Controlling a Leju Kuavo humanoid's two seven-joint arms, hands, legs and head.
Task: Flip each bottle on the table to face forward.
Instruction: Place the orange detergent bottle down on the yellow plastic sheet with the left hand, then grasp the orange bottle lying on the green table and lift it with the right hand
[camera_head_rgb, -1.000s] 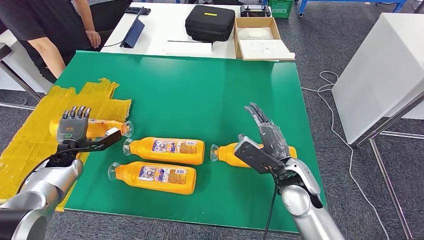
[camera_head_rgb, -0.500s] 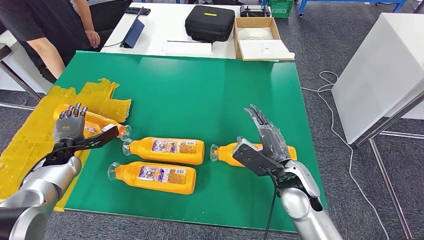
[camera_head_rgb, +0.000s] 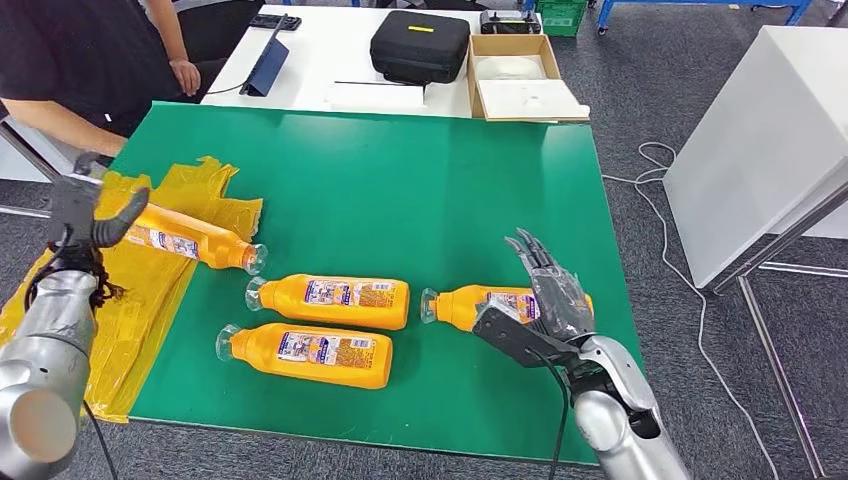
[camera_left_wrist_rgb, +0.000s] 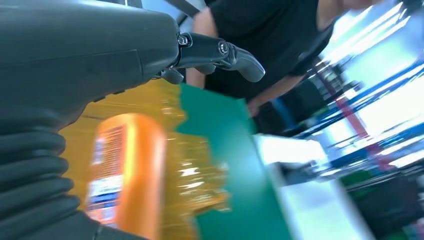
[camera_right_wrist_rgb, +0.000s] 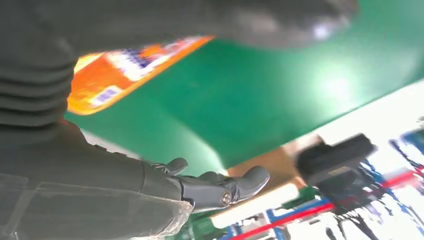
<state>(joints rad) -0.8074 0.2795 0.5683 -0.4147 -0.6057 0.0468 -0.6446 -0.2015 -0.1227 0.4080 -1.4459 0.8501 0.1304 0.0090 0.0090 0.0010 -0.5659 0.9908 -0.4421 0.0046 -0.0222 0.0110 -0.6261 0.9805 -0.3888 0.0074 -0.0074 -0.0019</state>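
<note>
I stand in a robotics lab or test workshop. The surface (camera_head_rgb: 400, 190) directly before me is covered with a green mat, and yellow tape sheeting (camera_head_rgb: 150, 270) is stuck along its edge at 9 o'clock. At 12 o'clock a white surface (camera_head_rgb: 330, 50) carries a black hard equipment case (camera_head_rgb: 420, 45) and an open cardboard box (camera_head_rgb: 525, 80). The floor (camera_head_rgb: 640, 110) is grey carpet; a loose white cable (camera_head_rgb: 665, 190) runs across it at 2 o'clock. Blue metal frame legs (camera_head_rgb: 700, 8) stand at 1 o'clock. A person in a black shirt (camera_head_rgb: 70, 60) stands at 10 o'clock.
</note>
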